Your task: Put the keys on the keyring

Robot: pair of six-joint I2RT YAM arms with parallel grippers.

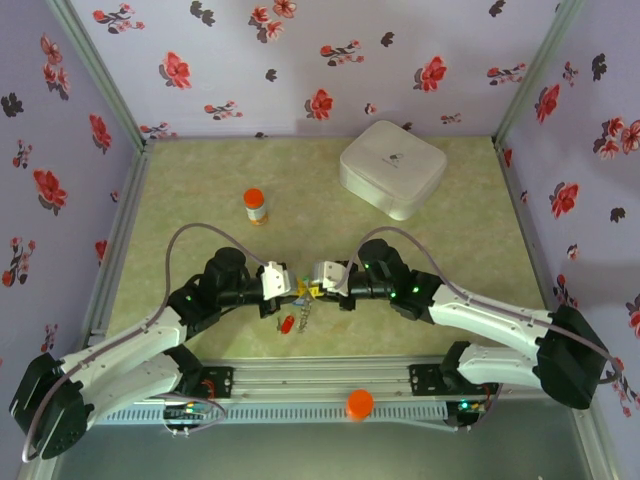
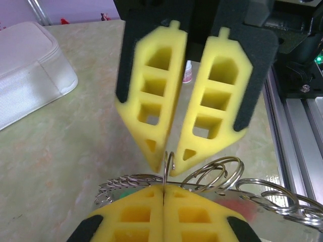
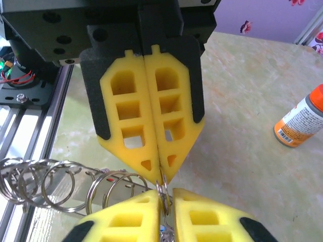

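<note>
Left tool (image 2: 164, 197): fingers pressed flat together, clamped on a thin ring of the keyring (image 2: 123, 180) that stood up out of the seam between them.
Right tool (image 3: 167, 202): narrow, its fingertips pinched on the same ring from the opposite side.
Tool pose: the two met tip to tip over the near middle of the table (image 1: 450, 250), each tilted down towards the other.
Left arm: reached in from the near-left corner, elbow bent, wrist turned inward to the right.
Right arm: mirrored it from the near-right corner, wrist turned inward to the left.
Keyring position: held up between the tips, its linked rings sagging in loops on both sides and trailing down to the table.
Keys (image 1: 286, 323): a red-headed one lay on the table just below the tools, beside the hanging chain; others were too small to tell.
Table surface: pale green, marbled, bare around the tools.
Room: lilac walls (image 1: 300, 60) with red and dark flowers closed in three sides.
Rail (image 1: 300, 375): aluminium, along the near edge, with an orange cap (image 1: 359, 403) on it.
Bottle (image 1: 256, 206): orange-capped, upright, well behind the left tool.
White case (image 1: 392, 168): rounded, at the far right, well apart.
Cables (image 1: 180, 240): grey, arched over each arm.
</note>
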